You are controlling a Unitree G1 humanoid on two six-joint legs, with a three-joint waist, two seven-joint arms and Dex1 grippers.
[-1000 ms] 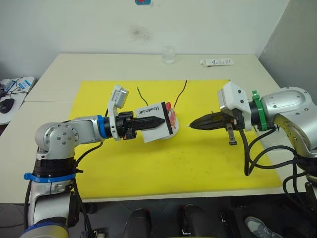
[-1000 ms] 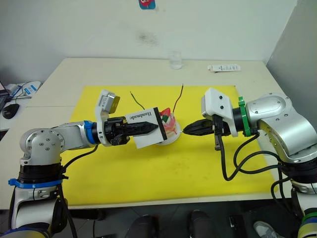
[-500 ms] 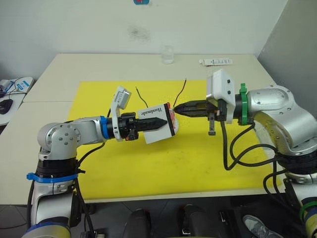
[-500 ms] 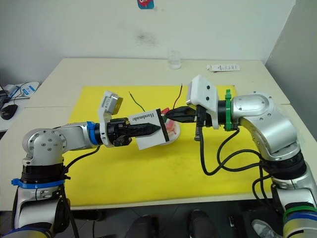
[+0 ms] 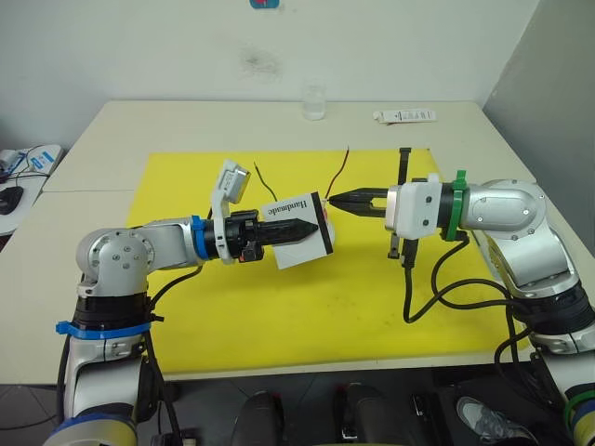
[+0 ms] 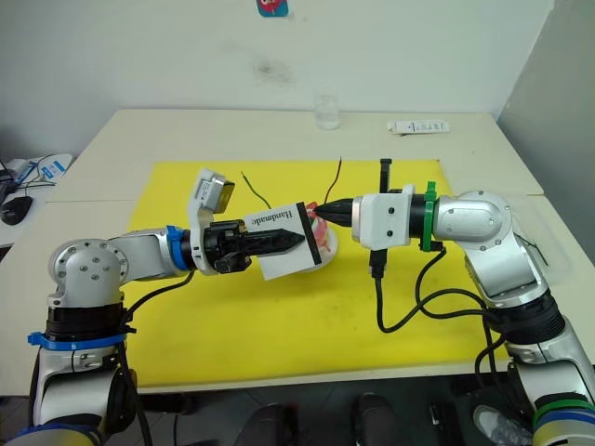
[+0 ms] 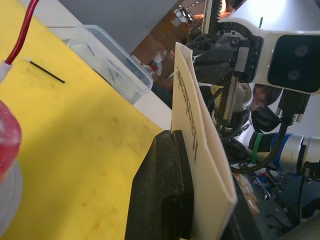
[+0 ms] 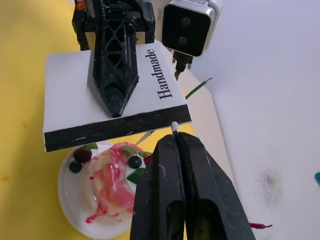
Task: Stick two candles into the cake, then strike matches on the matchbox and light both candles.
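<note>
Beige table (image 5: 102,139), yellow mat (image 5: 307,307), smudged white wall (image 5: 139,46), 1 glass (image 5: 316,102)

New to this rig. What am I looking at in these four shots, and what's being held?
It is a two-armed humanoid robot at a table. Two pictures come from its head camera, looking down over the arms; the other two come from a camera on each wrist. On the yellow mat stands a small pink cake on a white plate, with a red candle and a green candle stuck in it. The left hand grips a white matchbox. The right hand pinches a match near the box's black edge.
</note>
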